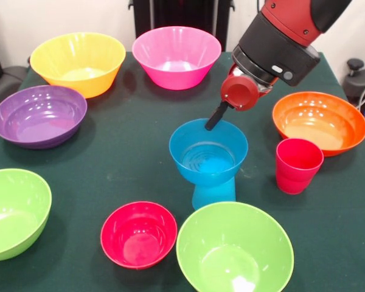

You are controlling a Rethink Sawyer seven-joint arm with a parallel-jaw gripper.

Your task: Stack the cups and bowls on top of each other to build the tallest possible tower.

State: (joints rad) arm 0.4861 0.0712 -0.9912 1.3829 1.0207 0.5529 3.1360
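A small blue bowl (208,152) sits upright on an upside-down light blue cup (213,194) at the table's middle, forming a short tower. My gripper (215,120) comes down from the upper right and reaches the far rim of that blue bowl. A red-pink cup (298,165) stands upright just right of the tower. In front, a small red bowl (139,234) lies beside a lime green bowl (234,249). A second lime green bowl (12,213) is at the left edge.
Four large bowls ring the far side: purple (39,115) at the left, yellow-orange (78,62), pink (176,56) and orange (319,121) at the right. All rest on a dark green cloth (134,158).
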